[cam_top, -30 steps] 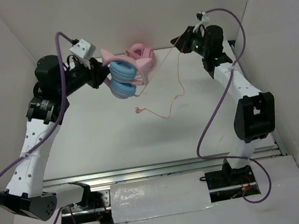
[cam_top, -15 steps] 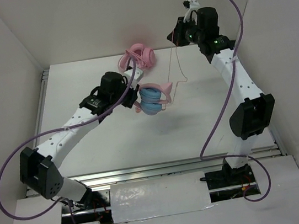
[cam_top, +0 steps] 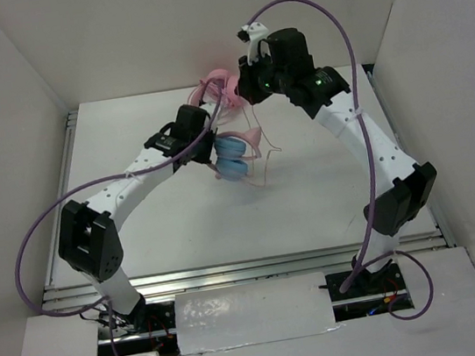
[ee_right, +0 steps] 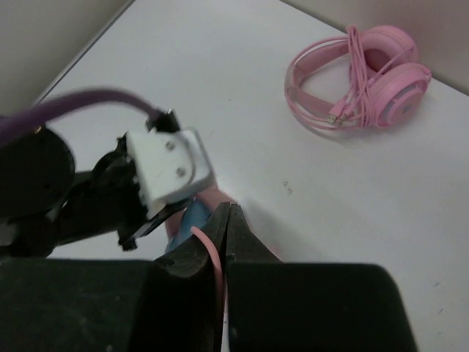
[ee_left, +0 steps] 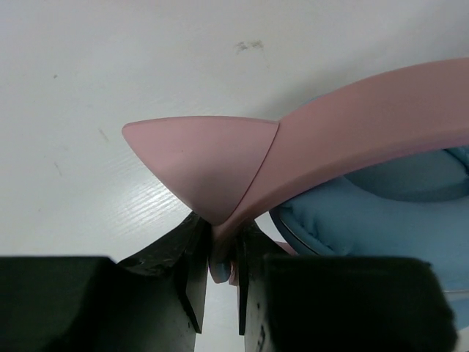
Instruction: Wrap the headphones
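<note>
Now the arms split the work: one holds, one leads

So the left gripper [ee_left: 216, 257] is clamped on the headband [ee_left: 352, 125], right at the base of a cat ear [ee_left: 198, 158]. That carries the headphones [cam_top: 236, 153] over the middle of the table [cam_top: 183, 230], apparently lifted clear, with the blue cups [ee_left: 366, 213] hanging together to the right of the jaws. Gripping the band this way likely leaves the cups and the rest of the band free for turns of cable.

The right gripper [ee_right: 223, 227] sits just far and right of the headphones, its jaws pinched on the thin cable [ee_right: 209, 257]. From there the cable drops in a slack loop to the near right of the cups. I judge this hold is meant to steer the cable round the fixed body, with wrapping barely begun.

An all-pink set [ee_right: 359, 73] lies at the far side, its own cord wound on it, apart from both grippers
</note>
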